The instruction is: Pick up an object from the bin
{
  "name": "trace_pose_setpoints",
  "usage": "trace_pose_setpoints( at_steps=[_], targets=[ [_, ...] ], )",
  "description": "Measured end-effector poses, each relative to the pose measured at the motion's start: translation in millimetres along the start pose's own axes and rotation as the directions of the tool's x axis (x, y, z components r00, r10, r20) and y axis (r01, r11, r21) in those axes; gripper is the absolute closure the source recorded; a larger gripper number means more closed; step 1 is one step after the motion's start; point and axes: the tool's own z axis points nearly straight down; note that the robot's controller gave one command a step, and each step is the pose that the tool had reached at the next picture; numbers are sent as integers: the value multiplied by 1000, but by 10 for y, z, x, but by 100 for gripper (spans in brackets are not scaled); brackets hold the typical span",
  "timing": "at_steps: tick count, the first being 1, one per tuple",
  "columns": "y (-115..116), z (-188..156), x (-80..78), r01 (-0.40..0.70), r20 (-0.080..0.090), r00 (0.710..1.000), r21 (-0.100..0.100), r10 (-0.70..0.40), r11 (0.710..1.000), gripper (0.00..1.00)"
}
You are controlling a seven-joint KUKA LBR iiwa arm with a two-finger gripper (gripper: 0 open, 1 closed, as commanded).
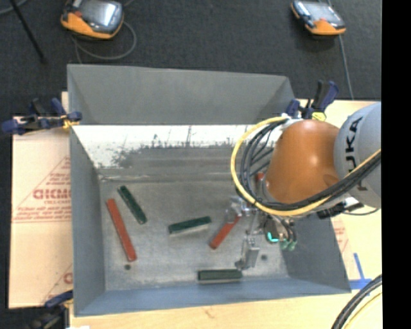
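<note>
The jaws hang just right of a short red stick (pixel 223 235) in the bin (pixel 180 96). The stick's long axis slants up toward them. Their opening cannot be told.

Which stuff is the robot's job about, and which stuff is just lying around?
Part of the job: the pincer, the grey bin, and its sticks to pick from: short red stick and dark stick nearest the pincer, middle green stick, long red stick, left green stick.

Just lying about: left orange gadget and right orange gadget, outside the bin.
</note>
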Motion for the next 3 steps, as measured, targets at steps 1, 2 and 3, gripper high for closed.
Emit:
trace_pose_setpoints(
  at_steps=[1, 2, 3],
  targets=[
    [163, 1169, -637, 162, 9, 987, 1, -162, 987, 0],
    [163, 1134, -632, 161, 11, 987, 1, -161, 987, 100],
    [-423, 494, -346, 220, 13, 975, 6, -220, 976, 100]
  ],
)
